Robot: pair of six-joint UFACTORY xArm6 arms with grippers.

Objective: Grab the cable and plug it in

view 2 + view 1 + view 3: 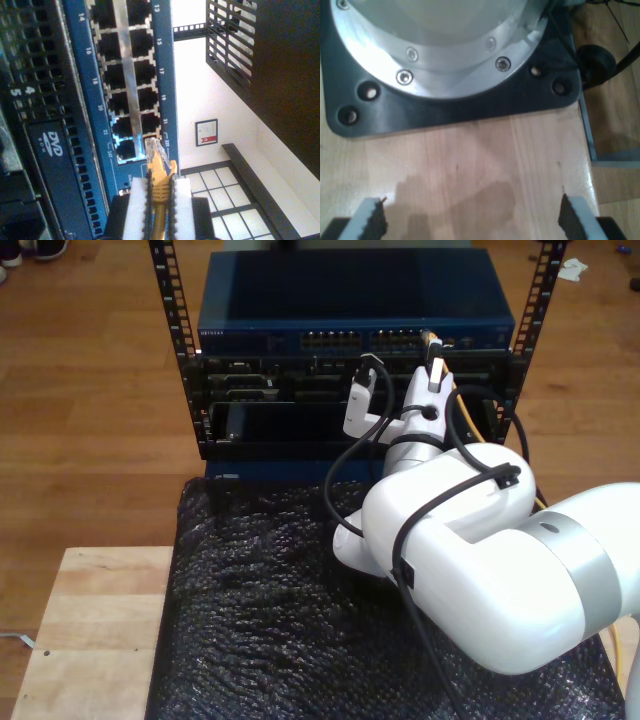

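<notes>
In the exterior view you see a wood floor (90, 370), a pale wooden tabletop (85, 625) at the lower left of that view, and a black bubble-textured sheet (260, 640) spread beside it in front of an open equipment rack (190, 360). The rack carries a blue network switch (355, 305) at its top level, with darker units below. My second gripper (159, 197) reaches up to the switch's port row; its fingers (135, 210) are closed narrowly on the orange-yellow cable (160, 187) just behind its clear plug (153, 148). The second wrist view shows what the exterior view does not resolve: numbered ports, the plug tip at the mouth of a port near the end of the upper row, and a drive face marked DVD (50, 142). You cannot tell whether the plug is seated. The first wrist view shows my first gripper (470, 220) with fingers (370, 220) spread wide over bare wood, facing a black base plate (460, 107) with a bolted metal flange (435, 45).
</notes>
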